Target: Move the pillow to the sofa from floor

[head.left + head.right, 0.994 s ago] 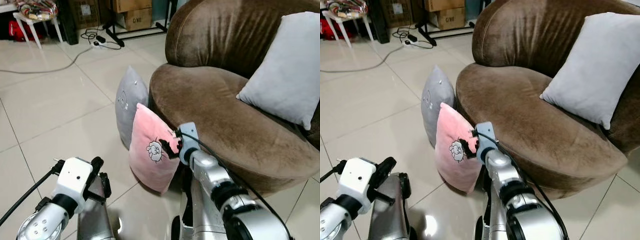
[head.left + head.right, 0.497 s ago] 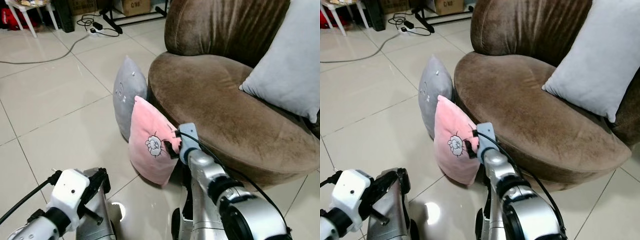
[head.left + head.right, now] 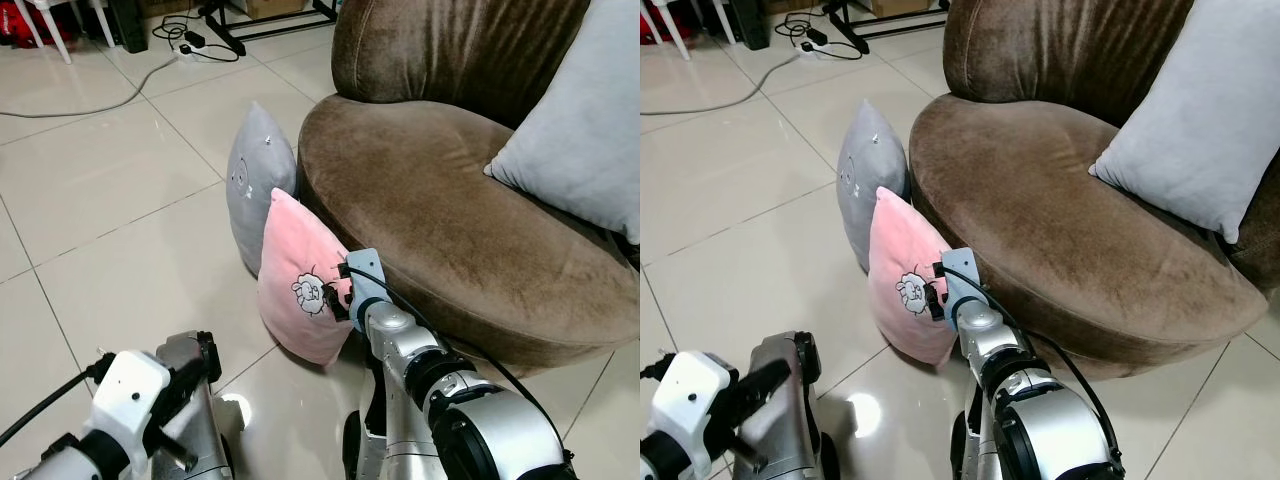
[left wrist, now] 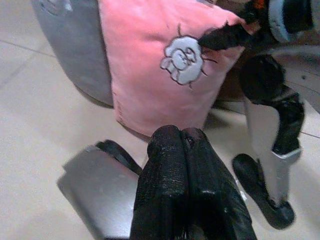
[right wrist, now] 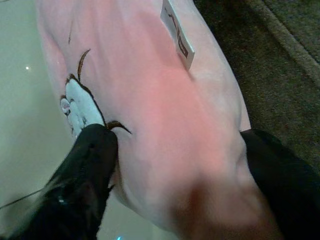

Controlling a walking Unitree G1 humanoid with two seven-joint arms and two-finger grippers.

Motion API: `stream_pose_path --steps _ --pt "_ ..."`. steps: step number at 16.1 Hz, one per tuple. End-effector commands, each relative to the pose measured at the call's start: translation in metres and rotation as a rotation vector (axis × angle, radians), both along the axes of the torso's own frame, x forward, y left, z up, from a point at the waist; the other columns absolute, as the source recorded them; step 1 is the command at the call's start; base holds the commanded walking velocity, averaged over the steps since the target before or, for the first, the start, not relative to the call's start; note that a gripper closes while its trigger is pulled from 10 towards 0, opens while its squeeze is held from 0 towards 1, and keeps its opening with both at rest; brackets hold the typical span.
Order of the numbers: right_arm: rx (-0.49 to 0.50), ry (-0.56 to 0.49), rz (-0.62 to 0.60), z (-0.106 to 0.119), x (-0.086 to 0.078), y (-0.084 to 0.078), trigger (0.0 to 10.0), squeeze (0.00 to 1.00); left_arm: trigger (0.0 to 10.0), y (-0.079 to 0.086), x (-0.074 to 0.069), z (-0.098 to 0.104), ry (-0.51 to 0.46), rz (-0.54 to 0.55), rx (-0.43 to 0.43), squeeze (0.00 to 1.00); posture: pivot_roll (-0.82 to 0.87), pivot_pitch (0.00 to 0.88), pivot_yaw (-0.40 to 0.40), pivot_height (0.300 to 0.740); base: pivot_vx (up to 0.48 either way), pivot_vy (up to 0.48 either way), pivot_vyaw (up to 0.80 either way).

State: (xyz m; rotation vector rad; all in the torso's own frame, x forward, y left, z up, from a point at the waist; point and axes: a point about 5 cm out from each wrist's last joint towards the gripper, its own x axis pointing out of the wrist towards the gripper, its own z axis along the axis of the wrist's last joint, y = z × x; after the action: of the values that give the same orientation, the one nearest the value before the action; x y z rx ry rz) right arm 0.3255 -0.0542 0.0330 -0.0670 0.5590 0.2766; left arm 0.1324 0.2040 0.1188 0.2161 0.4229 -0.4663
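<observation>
A pink pillow [image 3: 298,270] with a sheep drawing stands on its edge on the tiled floor and leans against the front of the brown sofa [image 3: 450,200]. My right gripper [image 3: 340,296] is at the pillow's sofa-side edge. In the right wrist view it is open, with one black finger [image 5: 92,155] on the sheep face and the other behind the pillow [image 5: 165,100], so the pillow lies between them. My left gripper [image 4: 182,145] is shut on nothing and hangs low in front of the pillow, beside my silver leg.
A grey pillow [image 3: 258,175] stands just behind the pink one, also against the sofa. A light grey cushion [image 3: 585,140] rests on the sofa seat at the right. Cables and a power strip [image 3: 190,45] lie on the floor far back.
The camera has tipped down and closer. The right gripper stays at the pink pillow's edge. My left arm has sunk lower in the picture.
</observation>
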Motion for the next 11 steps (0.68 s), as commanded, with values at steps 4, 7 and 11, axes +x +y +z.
stream_pose_path --steps 4,7,11 --pt "-0.014 0.001 0.012 0.0007 0.0005 0.0011 0.0 0.0 10.0 -0.0041 -0.0037 0.0012 0.028 -0.031 -0.031 0.0 0.07 0.146 -0.094 0.426 0.0 0.0 0.0" --pt "-0.011 -0.003 0.024 0.0015 0.0006 0.0035 0.0 0.0 10.0 -0.0045 -0.0046 -0.0004 0.043 -0.04 -0.038 0.0 0.07 0.138 -0.094 0.426 0.0 0.0 0.0" --pt "-0.009 -0.005 0.046 0.0013 -0.0006 0.0066 0.0 0.0 10.0 -0.0068 -0.0042 -0.0031 0.048 -0.045 -0.044 0.0 0.07 0.128 -0.099 0.426 0.0 0.0 0.0"
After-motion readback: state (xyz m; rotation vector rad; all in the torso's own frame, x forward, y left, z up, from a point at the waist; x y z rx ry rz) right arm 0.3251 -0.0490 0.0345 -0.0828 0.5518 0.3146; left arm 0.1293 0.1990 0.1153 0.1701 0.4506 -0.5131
